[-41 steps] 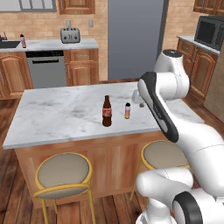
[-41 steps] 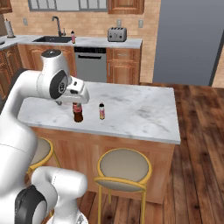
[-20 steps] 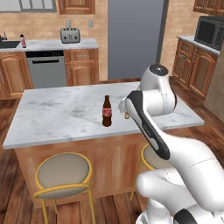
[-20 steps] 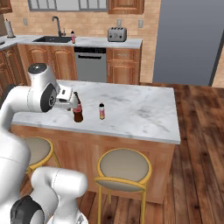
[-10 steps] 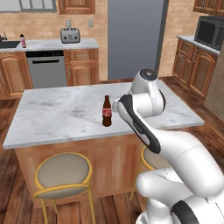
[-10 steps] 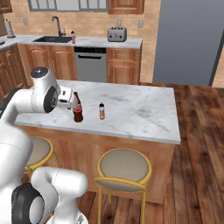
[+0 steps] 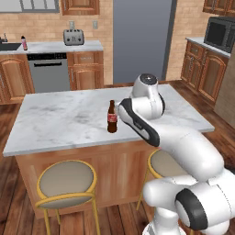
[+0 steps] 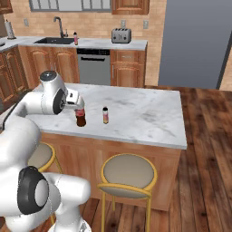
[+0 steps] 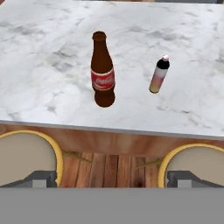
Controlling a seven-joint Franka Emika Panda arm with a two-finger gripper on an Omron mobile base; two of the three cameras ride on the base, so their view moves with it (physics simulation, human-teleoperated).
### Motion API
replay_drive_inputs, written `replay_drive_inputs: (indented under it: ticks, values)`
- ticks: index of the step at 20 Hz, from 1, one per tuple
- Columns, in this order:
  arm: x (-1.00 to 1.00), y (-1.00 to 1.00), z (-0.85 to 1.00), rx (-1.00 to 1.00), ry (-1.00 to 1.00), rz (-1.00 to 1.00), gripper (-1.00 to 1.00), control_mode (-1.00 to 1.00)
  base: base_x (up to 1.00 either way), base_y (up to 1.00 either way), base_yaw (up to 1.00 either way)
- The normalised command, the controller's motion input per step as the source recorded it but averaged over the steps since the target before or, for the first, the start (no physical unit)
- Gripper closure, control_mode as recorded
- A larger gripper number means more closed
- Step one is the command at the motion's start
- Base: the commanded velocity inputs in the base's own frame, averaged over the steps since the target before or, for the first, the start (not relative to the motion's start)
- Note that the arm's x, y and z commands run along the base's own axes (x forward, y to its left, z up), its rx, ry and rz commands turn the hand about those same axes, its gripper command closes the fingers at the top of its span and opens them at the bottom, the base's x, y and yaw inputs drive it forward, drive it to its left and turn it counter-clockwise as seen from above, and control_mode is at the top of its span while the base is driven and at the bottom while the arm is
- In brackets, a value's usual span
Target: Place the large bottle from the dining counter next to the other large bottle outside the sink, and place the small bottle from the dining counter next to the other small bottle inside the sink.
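Observation:
Two bottles stand upright on the marble dining counter (image 9: 52, 65). The large bottle (image 9: 103, 70) is brown glass with a red label, also seen as the large bottle (image 7: 111, 117) and, partly behind my hand, the large bottle (image 8: 80, 118). To its right stands the small bottle (image 9: 158, 75), dark-capped with a pink-to-yellow body, seen too as the small bottle (image 8: 105, 115). My gripper (image 9: 113, 179) is open and empty, hanging off the counter's stool-side edge and facing both bottles. The sink (image 8: 56, 41) lies in the back counter, with another bottle (image 8: 75, 38) standing beside it.
Two yellow-framed stools (image 9: 24, 155) (image 9: 197, 162) stand under the counter's near edge. A toaster (image 8: 121, 35) and a dishwasher (image 8: 94, 65) line the back wall. A grey fridge (image 7: 140, 39) stands behind the counter. My own arm (image 7: 142, 119) blocks the small bottle in the left base view.
My arm has folded down and leftward, bringing the hand lower, still above and short of the large bottle. Both bottles stay where they were and the jaws remain open.

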Motion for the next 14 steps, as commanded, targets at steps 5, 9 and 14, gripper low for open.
replay_drive_inputs:
  ticks: [5, 9, 14]
  values:
    - [0.42, 0.07, -0.20, 0.00, 0.00, 0.00, -1.00, -1.00, 0.00, 0.00, 0.00]
    - [0.39, 0.13, -0.23, 0.00, 0.00, 0.00, -1.00, -1.00, 0.00, 0.00, 0.00]
    - [0.38, 0.12, -0.23, 0.00, 0.00, 0.00, -1.00, -1.00, 0.00, 0.00, 0.00]
